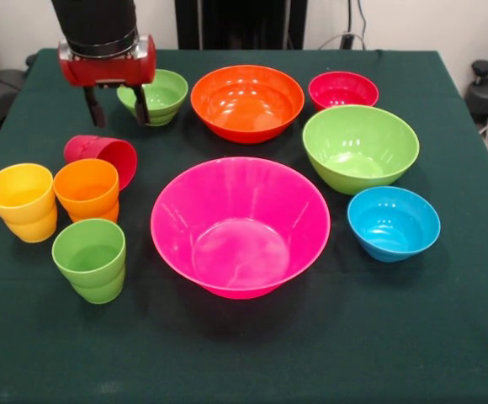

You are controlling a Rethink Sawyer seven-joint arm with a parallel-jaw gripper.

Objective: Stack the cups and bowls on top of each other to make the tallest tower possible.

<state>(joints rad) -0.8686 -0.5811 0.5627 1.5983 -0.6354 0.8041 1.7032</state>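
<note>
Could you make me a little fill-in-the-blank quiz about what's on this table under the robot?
1. The biggest bowl is coloured ____.
2. The red cup is not upright; it lies on its ____.
3. The small blue bowl sits next to the large ____ bowl.
4. The robot's hand is open and holds ____.

Answers: pink; side; green; nothing

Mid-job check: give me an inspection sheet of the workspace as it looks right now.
Surface: dark green cloth on the table.
Job's things: pink bowl, orange bowl, large green bowl, small green bowl, red bowl, blue bowl, all apart, nothing stacked. Yellow cup, orange cup, green cup upright; red cup on its side.
Clutter: nothing seen.
Hand: open, empty, above the red cup.
Cables: at right edge.
Surroundings: wall, chair parts.
</note>
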